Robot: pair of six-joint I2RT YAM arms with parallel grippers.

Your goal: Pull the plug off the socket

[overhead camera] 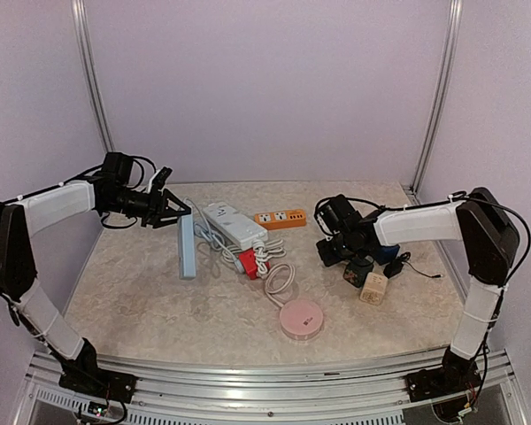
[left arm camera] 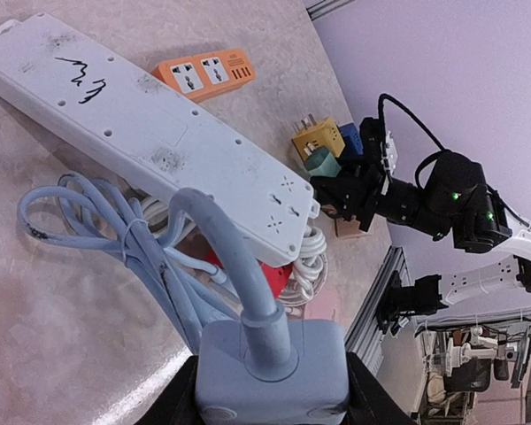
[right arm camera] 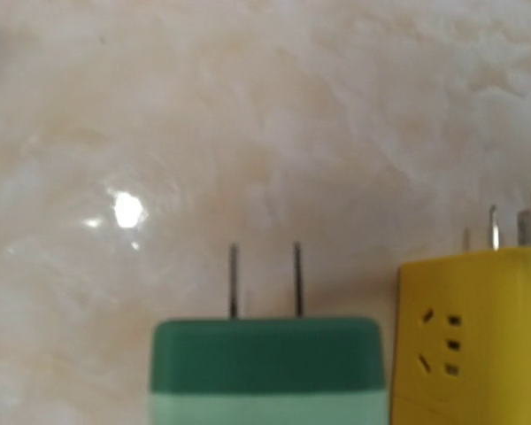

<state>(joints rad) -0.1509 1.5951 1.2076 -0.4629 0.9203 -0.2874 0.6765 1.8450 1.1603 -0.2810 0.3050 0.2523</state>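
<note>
A green plug point(right arm camera: 265, 367) fills the bottom of the right wrist view. Its two bare prongs point(right arm camera: 264, 279) stick out over the tabletop, in no socket. My right gripper point(overhead camera: 358, 261) is shut on it. Just right of it stands a yellow socket adapter point(right arm camera: 473, 336), which the plug does not touch. My left gripper point(overhead camera: 179, 215) is shut on the cable end of a pale blue power strip point(overhead camera: 187, 248), held upright with its lower end near the table. Black fingers point(left arm camera: 372, 398) flank the strip's end point(left arm camera: 273, 372), and its cable point(left arm camera: 221, 248) curves away.
A white power strip point(left arm camera: 150, 133) lies mid-table on coiled blue and white cables, with a red piece point(overhead camera: 248, 263) beside it. An orange strip point(overhead camera: 280, 218) lies behind. A pink round disc point(overhead camera: 302, 320) sits near the front, and a beige cube point(overhead camera: 373, 288) and a black adapter point(overhead camera: 395, 266) lie at the right.
</note>
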